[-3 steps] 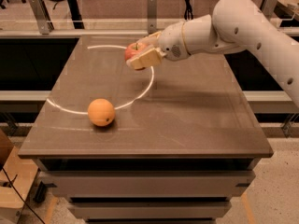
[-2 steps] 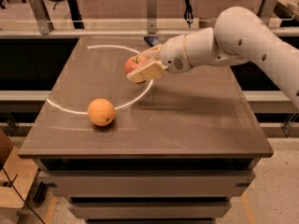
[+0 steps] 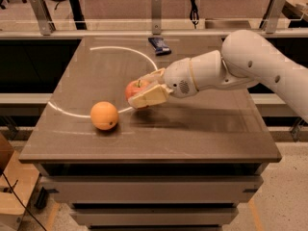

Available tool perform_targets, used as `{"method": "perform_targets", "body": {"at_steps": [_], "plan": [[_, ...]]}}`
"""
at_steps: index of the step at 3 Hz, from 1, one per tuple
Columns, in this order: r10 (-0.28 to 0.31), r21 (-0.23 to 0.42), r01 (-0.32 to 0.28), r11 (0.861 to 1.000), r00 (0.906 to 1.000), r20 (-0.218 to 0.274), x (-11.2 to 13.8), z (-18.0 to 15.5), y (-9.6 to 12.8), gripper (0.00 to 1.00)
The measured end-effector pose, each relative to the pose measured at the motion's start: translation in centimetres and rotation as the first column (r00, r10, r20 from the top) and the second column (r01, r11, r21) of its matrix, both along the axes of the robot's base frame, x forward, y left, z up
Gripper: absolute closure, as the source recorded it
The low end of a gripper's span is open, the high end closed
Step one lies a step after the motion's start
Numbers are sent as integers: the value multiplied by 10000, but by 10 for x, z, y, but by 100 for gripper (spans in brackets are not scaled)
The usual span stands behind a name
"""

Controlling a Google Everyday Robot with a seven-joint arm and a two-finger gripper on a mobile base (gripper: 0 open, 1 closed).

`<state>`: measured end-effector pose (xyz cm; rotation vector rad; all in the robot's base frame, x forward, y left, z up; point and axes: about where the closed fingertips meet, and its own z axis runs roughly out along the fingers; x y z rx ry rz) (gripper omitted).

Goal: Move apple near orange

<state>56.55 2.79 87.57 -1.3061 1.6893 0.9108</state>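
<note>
The claw [image 3: 140, 92] is releasing the apple [image 3: 134, 86] between its fingers, midway between the far and near edges of the worktop [image 3: 207, 134]. The orange [image 3: 104, 115] rests toward the near-left corner, near the apple but apart from it. A dark packet [image 3: 159, 44] lies by the far edge.

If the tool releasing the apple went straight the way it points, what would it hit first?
Probably the orange. The tool, opening around the apple over the table's middle, points left and slightly toward the camera, at the orange; depth is unclear, so it might pass just behind.
</note>
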Motion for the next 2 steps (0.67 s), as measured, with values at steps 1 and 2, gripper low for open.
{"method": "perform_targets", "body": {"at_steps": [1, 2], "plan": [[149, 307, -137, 9994, 9991, -395, -19, -10, 5, 12], [379, 378, -369, 9986, 9989, -264, -29, -14, 10, 0]]}}
